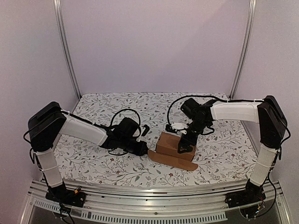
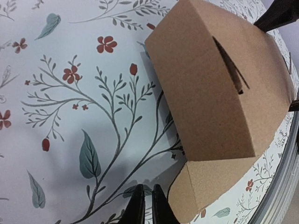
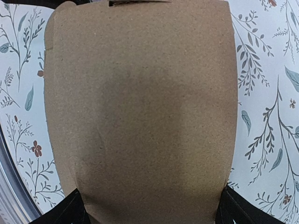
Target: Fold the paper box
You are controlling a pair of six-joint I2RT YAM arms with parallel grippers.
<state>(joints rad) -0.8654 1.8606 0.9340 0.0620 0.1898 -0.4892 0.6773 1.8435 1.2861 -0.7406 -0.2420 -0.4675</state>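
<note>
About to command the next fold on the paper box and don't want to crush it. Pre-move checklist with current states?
1. Left fingers closed and empty: ok.
2. Left fingers touching the loose flap: cannot tell.
3. Right fingers one on each side of the paper box: ok.
4. Right fingers actually pinching the box: ok.
5. Loose flap folded up: not ok, it juts out from the box base.
6. Slot in the box wall unobstructed: ok.

Left end effector [image 2: 145,207] closed, right end effector [image 3: 150,203] wide.
</note>
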